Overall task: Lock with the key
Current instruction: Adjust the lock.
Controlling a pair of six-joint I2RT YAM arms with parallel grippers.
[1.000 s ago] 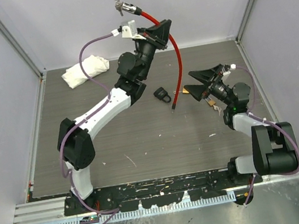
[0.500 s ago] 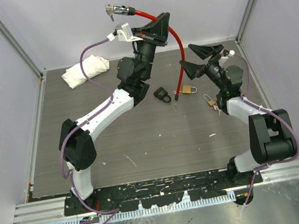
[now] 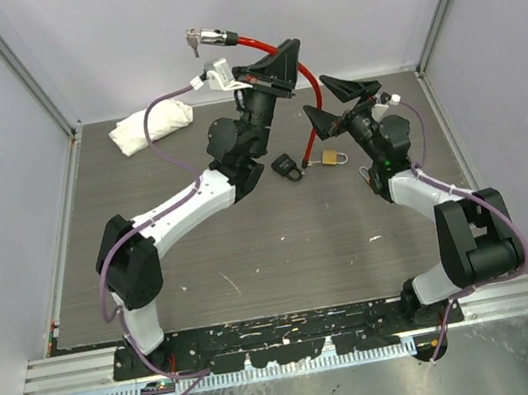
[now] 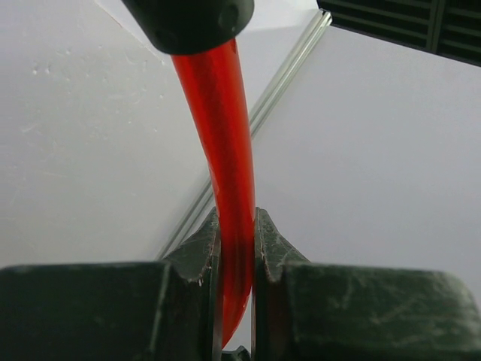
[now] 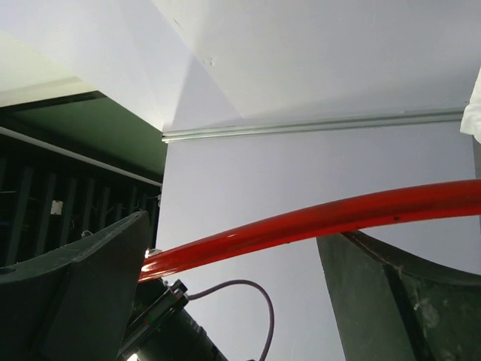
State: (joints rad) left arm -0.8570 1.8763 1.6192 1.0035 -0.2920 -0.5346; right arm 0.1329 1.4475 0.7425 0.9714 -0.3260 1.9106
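Note:
My left gripper (image 3: 290, 51) is raised at the back and shut on a red cable lock (image 3: 264, 45); the left wrist view shows the cable (image 4: 225, 150) pinched between its fingers (image 4: 197, 256). The cable's metal lock head with a key (image 3: 202, 37) sticks up to the left. The cable's lower part hangs down between the jaws of my right gripper (image 3: 316, 97), which is open. In the right wrist view the cable (image 5: 316, 218) crosses between the spread fingers (image 5: 90, 286) without touching them.
A brass padlock (image 3: 331, 157) and a small black object (image 3: 285, 166) lie on the dark table just below the grippers. A crumpled white cloth (image 3: 151, 125) lies at the back left. Grey walls enclose the table.
My right gripper has risen and moved toward the back to the hanging cable, and its open jaws now straddle it. The left gripper has shifted the cable slightly left.

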